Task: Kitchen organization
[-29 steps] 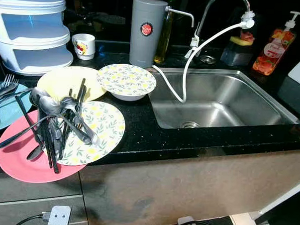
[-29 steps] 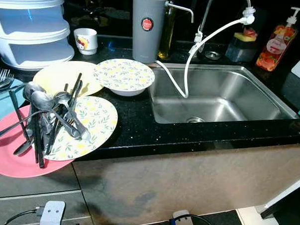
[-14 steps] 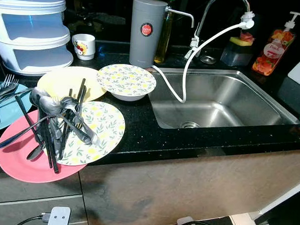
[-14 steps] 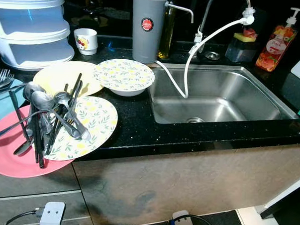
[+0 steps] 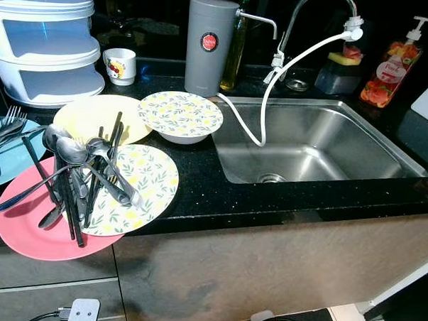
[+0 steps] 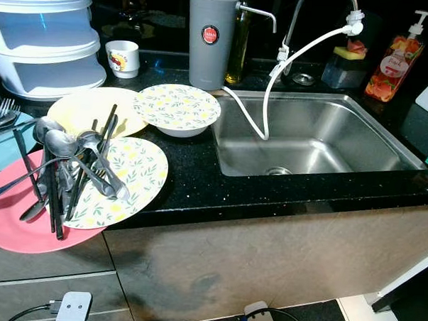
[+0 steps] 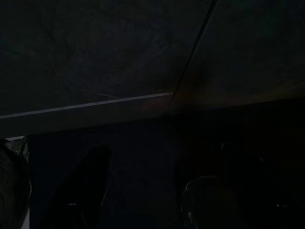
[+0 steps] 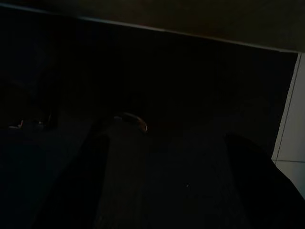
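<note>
On the black counter [image 5: 219, 196] at the left, a pink plate [image 5: 26, 227] lies under a lemon-patterned plate [image 5: 145, 189]. A pile of spoons and black-handled cutlery [image 5: 78, 176] rests across both. Behind them are a yellow plate [image 5: 88, 116] and a patterned bowl [image 5: 180, 116]. A light blue plate [image 5: 4, 158] at the far left holds forks [image 5: 2, 126]. Both arms hang idle in the dark below the counter. My left gripper [image 7: 157, 191] and my right gripper [image 8: 167, 191] each show two dark fingers set apart with nothing between them.
A steel sink [image 5: 307, 143] lies to the right, with a tap and white hose [image 5: 275, 71] over it. A grey canister [image 5: 208, 43], an oil bottle [image 5: 234, 55], a small mug [image 5: 120, 64], a white tiered container [image 5: 45, 39] and a soap dispenser [image 5: 395, 69] line the back.
The view has shifted very slightly. Nothing on the counter has moved, and both arms still hang.
</note>
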Available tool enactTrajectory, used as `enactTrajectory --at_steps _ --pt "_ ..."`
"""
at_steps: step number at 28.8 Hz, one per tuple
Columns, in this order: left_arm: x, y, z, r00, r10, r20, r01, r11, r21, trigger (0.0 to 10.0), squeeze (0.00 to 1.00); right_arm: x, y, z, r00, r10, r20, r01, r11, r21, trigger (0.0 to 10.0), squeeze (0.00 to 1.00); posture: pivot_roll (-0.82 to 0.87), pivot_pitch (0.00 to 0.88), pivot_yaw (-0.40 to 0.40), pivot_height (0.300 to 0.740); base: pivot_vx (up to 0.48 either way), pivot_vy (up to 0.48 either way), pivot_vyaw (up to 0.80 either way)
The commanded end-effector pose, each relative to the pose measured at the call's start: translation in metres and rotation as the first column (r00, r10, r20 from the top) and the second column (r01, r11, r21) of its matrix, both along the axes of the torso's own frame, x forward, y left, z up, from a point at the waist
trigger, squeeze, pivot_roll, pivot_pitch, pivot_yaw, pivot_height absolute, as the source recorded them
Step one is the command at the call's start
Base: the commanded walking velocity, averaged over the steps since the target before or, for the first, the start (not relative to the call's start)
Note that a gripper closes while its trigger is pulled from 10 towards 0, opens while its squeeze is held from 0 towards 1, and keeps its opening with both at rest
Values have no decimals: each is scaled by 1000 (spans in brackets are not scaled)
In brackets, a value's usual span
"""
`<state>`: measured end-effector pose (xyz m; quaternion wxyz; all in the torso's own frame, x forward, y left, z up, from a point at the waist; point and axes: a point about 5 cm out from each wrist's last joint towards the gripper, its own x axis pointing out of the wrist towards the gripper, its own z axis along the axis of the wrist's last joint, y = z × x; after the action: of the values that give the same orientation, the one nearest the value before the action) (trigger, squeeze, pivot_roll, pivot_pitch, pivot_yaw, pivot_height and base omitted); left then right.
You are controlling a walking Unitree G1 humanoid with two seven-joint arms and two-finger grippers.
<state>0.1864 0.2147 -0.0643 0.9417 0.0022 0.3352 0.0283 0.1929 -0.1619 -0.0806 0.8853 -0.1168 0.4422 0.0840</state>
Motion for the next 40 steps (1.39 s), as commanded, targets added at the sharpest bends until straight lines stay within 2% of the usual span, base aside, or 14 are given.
enactTrajectory --at_steps 1,10,13,17,27,30,31,33,35,37,40 --pt "-6 -3 -4 1000 -10 -26 10 1000 -1 10000 0 -9 -3 -4 999 1 -32 -2 1000 -8 10000 0 76 116 -55 740 0 0 0" --pt "-8 0 -4 1000 -13 -28 13 1000 6 10000 0 -10 1 -5 999 2 -37 -2 1000 7 10000 0 80 120 -51 740 0 0 0" --pt "-8 1 -4 999 -14 -29 14 1000 8 10000 0 -8 0 -4 999 17 -29 -17 999 -28 10000 0 82 122 -51 740 0 0 0" --pt "-8 1 -4 999 -15 -29 15 1000 9 10000 0 -8 1 -4 999 15 -32 -16 1000 -24 10000 0 85 127 -51 740 0 0 0" --pt "-1 1 -2 1000 2 -23 -1 1000 4 10000 0 -5 1 -4 999 -15 -36 14 1000 -9 10000 0 95 117 -56 740 0 0 0" --pt "-6 1 -8 995 26 -96 -24 1000 13 10000 0 -3 0 -3 995 -85 -54 87 996 37 10000 0 90 110 -67 740 0 0 0" --pt "-6 1 -8 995 26 -96 -24 1000 13 10000 0 -3 0 -3 995 -85 -54 87 996 37 10000 0 90 110 -67 740 0 0 0" --pt "-10 1 -11 991 27 -130 -21 999 50 10000 0 -3 -2 -3 993 -102 -66 105 994 44 10000 0 84 107 -72 740 0 0 0" --pt "-12 1 -12 989 34 -145 -25 998 63 10000 0 -2 -2 -3 993 -97 -65 100 994 38 10000 0 80 97 -75 740 0 0 0" --pt "-11 0 -12 991 28 -129 -16 995 96 10000 0 0 -3 -1 998 -44 -51 43 999 -4 10000 0 79 96 -77 740 0 0 0" --pt "-10 -1 -11 993 31 -114 -21 996 87 10000 0 1 -3 -1 999 -27 -47 27 1000 -7 10000 0 79 93 -78 740 0 0 0"
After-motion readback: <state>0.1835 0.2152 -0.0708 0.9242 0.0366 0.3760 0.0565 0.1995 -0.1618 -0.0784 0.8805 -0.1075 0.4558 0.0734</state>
